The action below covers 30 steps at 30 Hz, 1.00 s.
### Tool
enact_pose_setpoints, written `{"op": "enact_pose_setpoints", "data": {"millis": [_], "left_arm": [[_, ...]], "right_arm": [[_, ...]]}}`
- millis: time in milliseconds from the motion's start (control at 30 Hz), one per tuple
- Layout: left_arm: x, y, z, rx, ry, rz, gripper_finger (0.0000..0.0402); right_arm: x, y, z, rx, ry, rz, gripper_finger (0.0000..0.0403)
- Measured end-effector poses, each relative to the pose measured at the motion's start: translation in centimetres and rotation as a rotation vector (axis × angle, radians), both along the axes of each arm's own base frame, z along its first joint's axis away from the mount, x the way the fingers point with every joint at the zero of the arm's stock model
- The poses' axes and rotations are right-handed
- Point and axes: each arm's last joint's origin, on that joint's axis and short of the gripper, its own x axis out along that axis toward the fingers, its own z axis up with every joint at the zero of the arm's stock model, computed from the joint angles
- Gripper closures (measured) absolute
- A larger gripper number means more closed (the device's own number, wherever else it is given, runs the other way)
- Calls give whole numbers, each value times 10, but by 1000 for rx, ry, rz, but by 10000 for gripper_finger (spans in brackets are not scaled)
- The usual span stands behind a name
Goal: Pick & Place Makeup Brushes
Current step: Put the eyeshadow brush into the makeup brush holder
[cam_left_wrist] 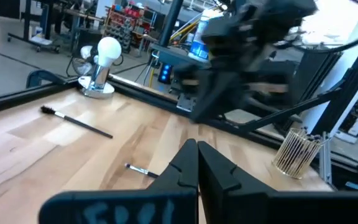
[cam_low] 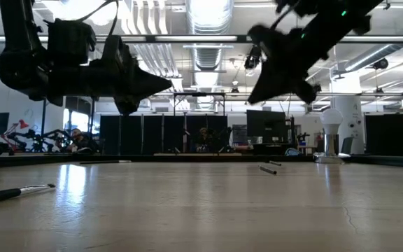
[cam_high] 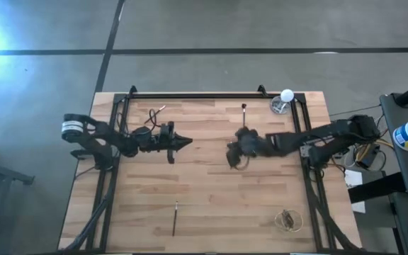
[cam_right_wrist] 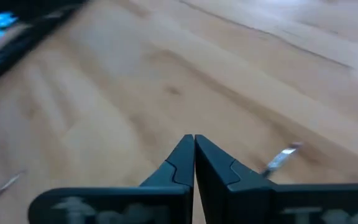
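Note:
Three makeup brushes show on the wooden table in the high view. One dark brush (cam_high: 244,113) lies toward the far edge, one (cam_high: 157,111) at the far left, and one (cam_high: 176,217) by the near edge. My left gripper (cam_high: 188,142) hovers shut left of centre, pointing right, its shut fingers (cam_left_wrist: 196,150) holding nothing. My right gripper (cam_high: 231,153) hovers shut at the table's middle, pointing left and down. Its wrist view shows the shut gripper (cam_right_wrist: 194,142) over bare wood, with a brush's silvery end (cam_right_wrist: 282,158) just beside it.
A wire holder (cam_high: 286,221) stands at the near right corner. A white ball on a round metal base (cam_high: 283,102) stands at the far right corner. Black frame rails (cam_high: 211,95) run along the far edge and both sides. A brush lies between the arms and the near edge.

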Motion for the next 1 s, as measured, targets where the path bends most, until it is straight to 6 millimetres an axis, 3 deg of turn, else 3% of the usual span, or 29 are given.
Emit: {"op": "enact_pose_setpoints", "data": {"millis": [167, 300, 633, 1000], "left_arm": [[0, 0, -5, -10, 23, -4, 401], [0, 0, -7, -15, 35, -4, 401], [-1, 0, -8, -15, 36, -3, 401], [-2, -1, -8, -16, 41, -3, 401]], "right_arm": [[0, -41, -25, 151, 104, -188, 394], [1, -59, -44, 241, 162, -263, 373], [23, -76, -64, 304, 291, -334, 288], [52, -84, -72, 297, 471, -325, 321]]}}
